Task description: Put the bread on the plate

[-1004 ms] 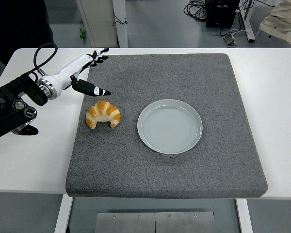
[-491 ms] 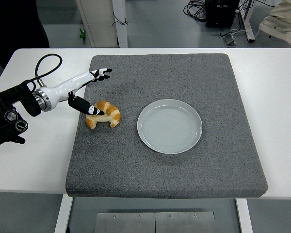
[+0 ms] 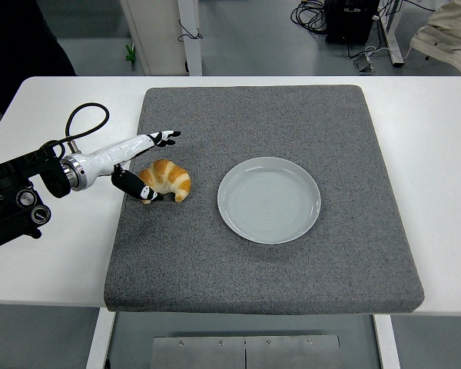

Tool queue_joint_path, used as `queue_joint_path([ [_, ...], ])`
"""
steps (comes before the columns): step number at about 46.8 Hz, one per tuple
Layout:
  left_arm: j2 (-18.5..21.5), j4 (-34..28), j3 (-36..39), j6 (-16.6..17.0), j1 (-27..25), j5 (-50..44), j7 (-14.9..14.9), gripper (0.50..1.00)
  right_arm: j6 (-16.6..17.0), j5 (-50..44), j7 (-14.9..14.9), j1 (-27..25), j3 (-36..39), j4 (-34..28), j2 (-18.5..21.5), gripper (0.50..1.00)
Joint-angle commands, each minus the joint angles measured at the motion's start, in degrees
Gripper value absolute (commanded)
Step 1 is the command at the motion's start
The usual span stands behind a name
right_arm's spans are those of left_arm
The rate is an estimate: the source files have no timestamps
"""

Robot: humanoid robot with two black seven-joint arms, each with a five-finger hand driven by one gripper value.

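Observation:
A golden croissant (image 3: 167,179) lies on the grey mat (image 3: 261,192), left of an empty pale plate (image 3: 269,200). My left hand (image 3: 149,163) has come in from the left and straddles the croissant's left end: the thumb lies against its near-left side and the other fingers (image 3: 163,137) stretch out just beyond it. The hand is still spread and does not hold the bread. The right arm is out of view.
The mat covers most of the white table (image 3: 430,154). A person's sleeve (image 3: 449,34) shows at the top right corner, and a dark shape fills the top left. Cables lie on the floor behind.
My left hand has dropped toward the near side and down onto the croissant's left end, with the thumb now beside the bread. The croissant and plate have not moved.

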Motion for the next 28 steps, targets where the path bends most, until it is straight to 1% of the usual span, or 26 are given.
queue_joint_path([
  [1,-0.78,0.01,0.01,0.16,0.14,0.17,0.08,0.942,-0.02,0.0,0.0,0.0,0.0,0.0,0.0,1.0],
  [8,-1.66,0.27,0.27,0.87,0.23,0.26,0.6,0.936,-0.02,0.0,0.0,0.0,0.0,0.0,0.0,1.0],
  [13,-2.36,0.36,0.62,1.3,0.14,1.49,1.22,0.921,0.06,0.0,0.0,0.0,0.0,0.0,0.0,1.0],
  [18,-2.71,0.53,0.8,2.62,0.23,2.46,1.4,0.896,-0.02,0.0,0.0,0.0,0.0,0.0,0.0,1.0],
  [23,-3.85,0.71,1.41,4.12,0.14,3.43,1.57,0.895,-0.02,0.0,0.0,0.0,0.0,0.0,0.0,1.0],
  [28,-4.47,0.97,1.77,4.47,0.23,4.04,1.92,0.893,-0.02,0.0,0.0,0.0,0.0,0.0,0.0,1.0],
])
